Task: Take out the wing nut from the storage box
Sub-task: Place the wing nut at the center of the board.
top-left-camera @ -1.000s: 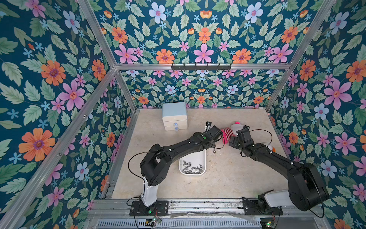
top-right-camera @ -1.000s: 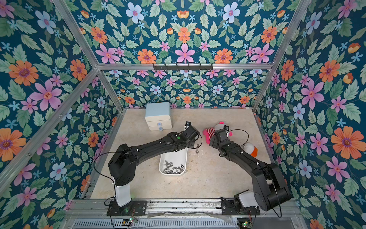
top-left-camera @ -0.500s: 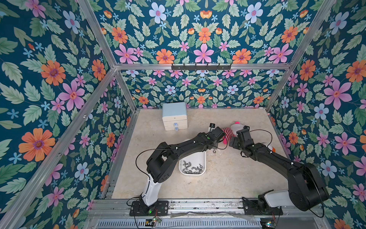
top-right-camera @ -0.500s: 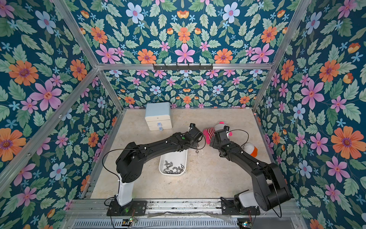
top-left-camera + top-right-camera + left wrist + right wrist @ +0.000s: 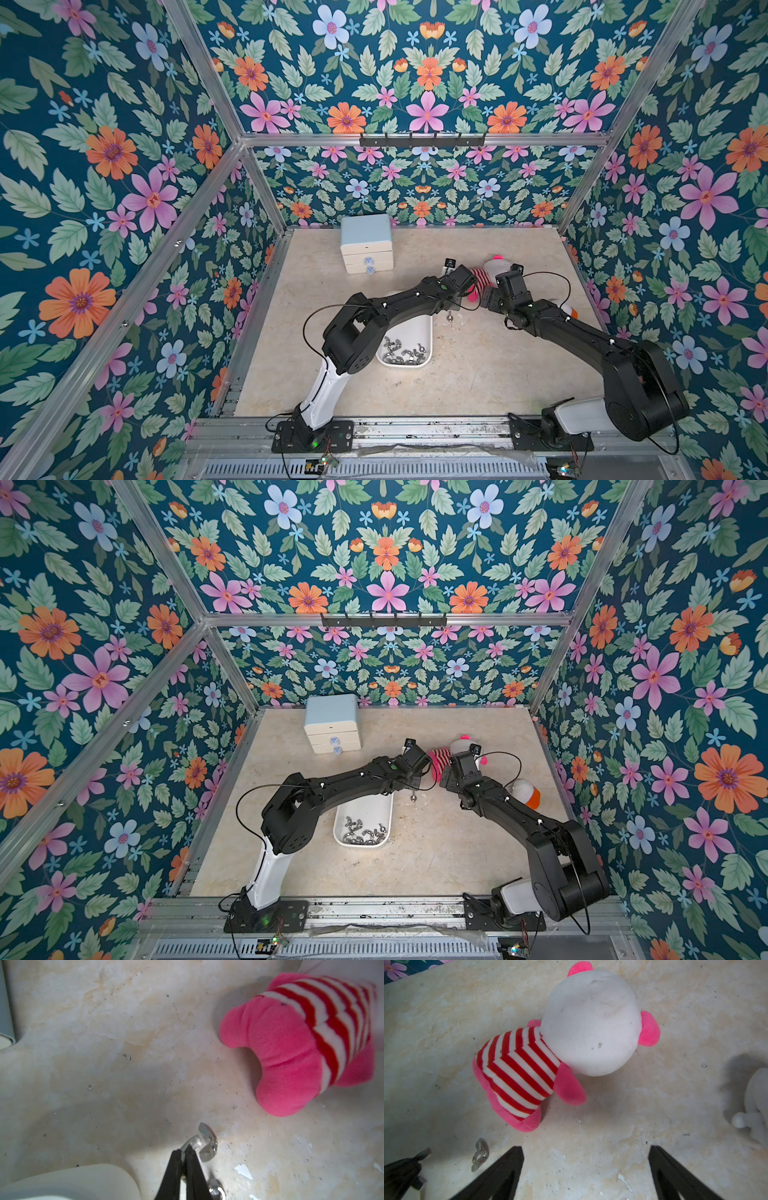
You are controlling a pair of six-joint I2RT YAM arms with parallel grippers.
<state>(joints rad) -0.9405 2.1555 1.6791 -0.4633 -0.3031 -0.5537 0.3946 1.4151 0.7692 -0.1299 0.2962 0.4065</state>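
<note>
My left gripper (image 5: pixel 185 1150) is shut on one wing of a silver wing nut (image 5: pixel 206 1145), held just above the table beyond the storage box's far end. The storage box (image 5: pixel 424 332), a white tub, lies under the left forearm with several more wing nuts (image 5: pixel 401 352) in its near end; its rim (image 5: pixel 83 1180) shows in the left wrist view. A second wing nut (image 5: pixel 449 319) lies loose on the table right of the box, next to the held one (image 5: pixel 423 1152). My right gripper (image 5: pixel 585 1149) stands open over bare table, nothing between its fingers.
A pink and white plush toy (image 5: pixel 478 282) with a red-striped shirt lies just behind both grippers. A white and orange toy (image 5: pixel 527 793) sits near the right wall. A pale-blue-topped chest of drawers (image 5: pixel 365 243) stands at the back left.
The left arm's elbow has swung right and its gripper has shifted slightly right with the wing nut. The loose wing nut and the right arm have stayed put.
</note>
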